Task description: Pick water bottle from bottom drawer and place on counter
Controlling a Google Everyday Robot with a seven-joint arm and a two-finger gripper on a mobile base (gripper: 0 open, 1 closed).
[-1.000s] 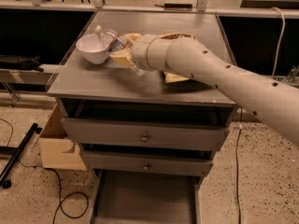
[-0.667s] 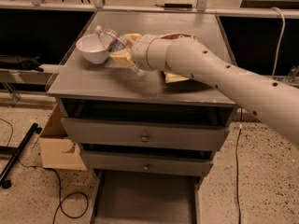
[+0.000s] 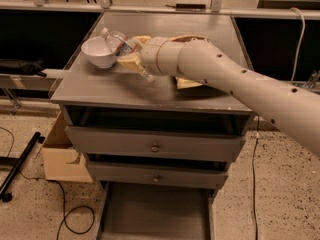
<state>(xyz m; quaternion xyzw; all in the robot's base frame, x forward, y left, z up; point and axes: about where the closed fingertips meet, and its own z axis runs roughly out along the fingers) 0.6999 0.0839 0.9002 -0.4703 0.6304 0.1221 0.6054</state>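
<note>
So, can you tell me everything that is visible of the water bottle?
The water bottle is small, of clear plastic, with a white screw cap and a reddish label band. It is tilted, cap up and to the left, above the counter, next to the white bowl. Its lower end disappears at the pincer. Whether it touches the bowl is unclear.

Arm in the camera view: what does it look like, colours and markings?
The arm is a thick, smooth cream-white tube, tapering toward a ringed wrist joint, with small dark dots along its shell. No cables show on it. The gripper sits at its far end above the counter, beside the bowl.
</note>
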